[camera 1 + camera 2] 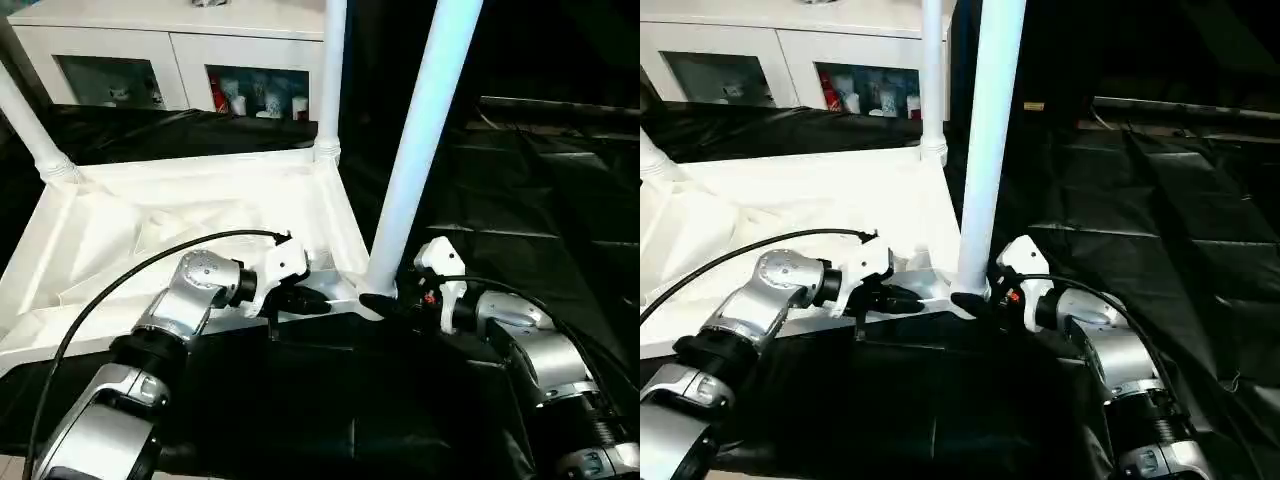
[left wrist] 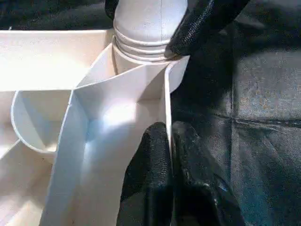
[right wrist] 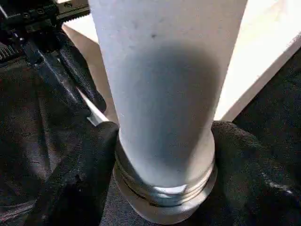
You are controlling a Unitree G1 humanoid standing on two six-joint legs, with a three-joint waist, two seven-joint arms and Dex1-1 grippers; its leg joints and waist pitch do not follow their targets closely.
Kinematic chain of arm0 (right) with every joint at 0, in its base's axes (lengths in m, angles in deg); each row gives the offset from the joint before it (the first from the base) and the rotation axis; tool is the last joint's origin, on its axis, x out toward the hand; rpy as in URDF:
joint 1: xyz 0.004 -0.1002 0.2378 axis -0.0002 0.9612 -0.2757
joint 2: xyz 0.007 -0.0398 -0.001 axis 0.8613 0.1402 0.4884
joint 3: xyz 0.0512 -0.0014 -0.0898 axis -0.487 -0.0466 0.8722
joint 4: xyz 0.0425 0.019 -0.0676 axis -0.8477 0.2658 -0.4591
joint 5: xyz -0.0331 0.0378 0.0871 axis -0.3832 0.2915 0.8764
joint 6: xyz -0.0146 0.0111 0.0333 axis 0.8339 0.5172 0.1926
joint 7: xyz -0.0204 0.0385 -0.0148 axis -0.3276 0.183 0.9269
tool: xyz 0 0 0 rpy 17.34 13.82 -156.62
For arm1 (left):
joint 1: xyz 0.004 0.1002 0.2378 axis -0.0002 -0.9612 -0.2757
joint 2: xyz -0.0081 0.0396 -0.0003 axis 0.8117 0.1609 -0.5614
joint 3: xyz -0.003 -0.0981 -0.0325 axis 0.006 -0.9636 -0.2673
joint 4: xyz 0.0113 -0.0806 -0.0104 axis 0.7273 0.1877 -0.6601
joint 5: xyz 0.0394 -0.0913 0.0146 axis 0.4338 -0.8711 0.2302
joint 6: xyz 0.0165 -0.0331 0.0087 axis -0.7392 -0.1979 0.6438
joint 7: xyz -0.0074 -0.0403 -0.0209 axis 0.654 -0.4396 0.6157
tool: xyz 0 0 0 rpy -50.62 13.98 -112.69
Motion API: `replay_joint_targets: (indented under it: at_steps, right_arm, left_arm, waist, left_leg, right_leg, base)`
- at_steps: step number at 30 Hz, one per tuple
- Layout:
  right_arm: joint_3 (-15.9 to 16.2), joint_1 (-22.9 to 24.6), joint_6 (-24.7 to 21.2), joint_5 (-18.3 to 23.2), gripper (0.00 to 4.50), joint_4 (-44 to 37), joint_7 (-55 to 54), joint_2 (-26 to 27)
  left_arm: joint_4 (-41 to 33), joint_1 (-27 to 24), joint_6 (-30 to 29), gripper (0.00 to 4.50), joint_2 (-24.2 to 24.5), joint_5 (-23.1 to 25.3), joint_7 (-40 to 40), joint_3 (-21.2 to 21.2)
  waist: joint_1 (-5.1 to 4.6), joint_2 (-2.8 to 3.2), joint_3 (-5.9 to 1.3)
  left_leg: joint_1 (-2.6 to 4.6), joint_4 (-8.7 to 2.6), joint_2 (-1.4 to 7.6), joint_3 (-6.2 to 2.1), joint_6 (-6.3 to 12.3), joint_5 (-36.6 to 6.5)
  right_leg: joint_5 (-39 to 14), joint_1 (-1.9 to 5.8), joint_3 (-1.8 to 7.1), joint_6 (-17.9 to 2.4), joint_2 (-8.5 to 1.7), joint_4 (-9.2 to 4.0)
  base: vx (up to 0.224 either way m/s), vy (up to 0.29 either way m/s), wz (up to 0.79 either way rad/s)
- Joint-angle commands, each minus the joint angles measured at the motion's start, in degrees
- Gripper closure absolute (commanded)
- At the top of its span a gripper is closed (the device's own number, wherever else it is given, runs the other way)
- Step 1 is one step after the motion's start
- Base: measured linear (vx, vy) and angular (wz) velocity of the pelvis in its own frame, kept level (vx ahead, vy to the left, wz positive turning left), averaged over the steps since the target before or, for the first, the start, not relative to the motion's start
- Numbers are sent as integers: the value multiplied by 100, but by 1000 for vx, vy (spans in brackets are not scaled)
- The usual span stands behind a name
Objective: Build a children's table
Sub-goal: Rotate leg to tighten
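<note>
Children's table (image 1: 150, 215) upside down on the black tabletop (image 1: 540, 190), near-right leg (image 1: 425, 140) being seated.
Left claw (image 1: 308, 299) pinches the rim to steady it; right claw (image 1: 385, 300) straddles the leg's base, guiding it into its socket.

Near corner crowded, right side open

The near leg (image 1: 425, 150) stands between both grippers; the upturned table's rim (image 1: 345, 235) walls the left. Bare black tabletop (image 1: 560, 200) lies open to the right; a white cabinet (image 1: 170, 50) closes the back.
</note>
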Motion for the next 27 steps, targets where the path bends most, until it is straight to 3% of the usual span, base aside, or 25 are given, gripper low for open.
replay_joint_targets:
  at_steps: [1,5,8,11,13,14,15,16,17,18,20,24,27]
  right_arm:
    - [68,-11,49,117,168,-13,164,60]
    - [43,45,47,157,176,-27,186,98]
    - [-61,92,83,46,178,116,-401,359]
    - [-105,67,77,-206,179,367,-1200,680]
    - [-200,46,15,-240,179,474,-1625,899]
    - [-455,-64,-70,-310,179,691,-2588,1317]
    - [-582,-122,-97,-353,179,789,-3040,1486]
    - [-666,-159,-116,-381,180,852,-3335,1593]
    - [-726,-185,-148,-386,180,898,-3526,1666]
    - [-773,-241,-102,-459,180,988,-3897,1806]
    - [-727,-300,1,-557,180,1054,-4150,1946]
    - [-445,-392,219,-805,180,1084,-4102,2055]
    - [-393,-371,383,-741,180,964,-3727,2032]
  left_arm:
    - [97,-117,46,450,-93,-217,-122,-35]
    - [120,-122,51,450,-87,-199,-128,-24]
    - [238,-101,54,450,-177,13,285,40]
    - [385,-37,-18,450,-401,256,913,97]
    - [416,-8,-88,450,-542,332,1209,108]
    - [508,72,-169,450,-815,500,1705,179]
    - [539,101,-216,450,-934,528,1847,197]
    - [556,118,-250,450,-1012,540,1931,205]
    - [562,129,-285,450,-1076,540,1976,213]
    - [606,174,-341,450,-1232,579,2159,244]
    - [683,241,-370,450,-1399,661,2460,275]
    - [786,324,-330,450,-1519,738,2625,283]
    - [784,328,-313,450,-1448,756,2514,253]
  waist:
    - [42,-50,-345]
    - [51,-52,-349]
    - [49,-46,-342]
    - [14,-47,-300]
    - [-21,-28,-255]
    - [-42,-32,-246]
    - [-77,-21,-222]
    - [-90,-31,-223]
    - [-90,-31,-223]
    - [-90,-5,-229]
    - [-71,-1,-232]
    - [-62,16,-265]
    - [-61,18,-281]
  left_leg:
    - [68,-330,433,-189,560,-345]
    - [67,-324,431,-189,557,-347]
    - [69,-331,432,-192,537,-371]
    - [95,-371,427,-204,317,-741]
    - [138,-421,438,-223,63,-1175]
    - [145,-437,438,-227,6,-1248]
    - [167,-467,441,-234,-123,-1455]
    - [185,-477,423,-257,-222,-1616]
    - [185,-477,423,-257,-222,-1616]
    - [183,-479,423,-256,-234,-1623]
    - [202,-475,421,-253,-215,-1616]
    - [155,-484,418,-247,-109,-1341]
    - [140,-471,412,-241,-5,-1237]
  right_leg:
    - [554,240,276,-1649,-583,-309]
    - [556,243,276,-1648,-582,-306]
    - [492,230,276,-1636,-584,-313]
    - [-189,206,291,-1568,-594,-400]
    - [-993,175,304,-1460,-610,-477]
    - [-1157,169,312,-1422,-607,-494]
    - [-1485,128,325,-1355,-599,-523]
    - [-1841,133,325,-1241,-619,-554]
    - [-1841,133,325,-1241,-619,-554]
    - [-1911,114,349,-1086,-621,-595]
    - [-1836,102,357,-1058,-619,-602]
    - [-1199,146,347,-1080,-598,-551]
    - [-946,167,342,-1139,-606,-531]
  base:
    - [0,0,0]
    - [0,0,0]
    - [0,0,0]
    - [0,0,0]
    - [0,0,0]
    - [0,0,0]
    - [0,0,0]
    - [0,0,0]
    - [0,0,0]
    - [0,0,0]
    - [0,0,0]
    - [0,0,0]
    - [0,0,0]
